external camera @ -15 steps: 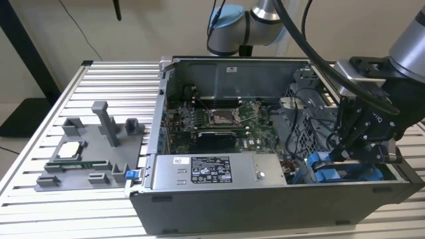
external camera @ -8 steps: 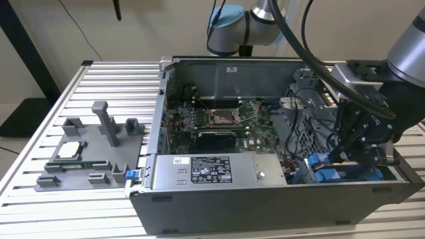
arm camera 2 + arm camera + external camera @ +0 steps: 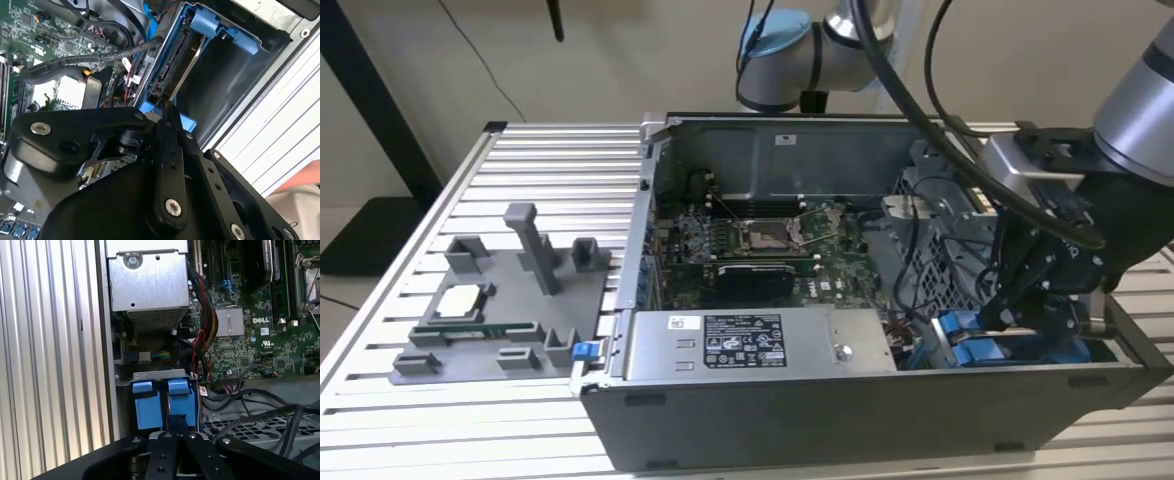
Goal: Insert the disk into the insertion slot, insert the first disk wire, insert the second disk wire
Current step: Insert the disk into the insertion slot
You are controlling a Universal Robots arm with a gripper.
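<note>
First wrist view: black gripper point(image 3: 176, 421), pinched together, at blue plastic-framed disk point(image 3: 150, 407).

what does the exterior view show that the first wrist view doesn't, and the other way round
Exterior view adds: the grey fixture tray at the exterior view's left, the power-supply box with its label, and the arm's blue-capped joint.
First wrist view adds: a close look at the red, yellow and black wire bundle next to the motherboard, and the gripper, shut, its tip right at the disk in its blue carrier.
Shared: motherboard, disk carrier, gripper, open computer case.
</note>
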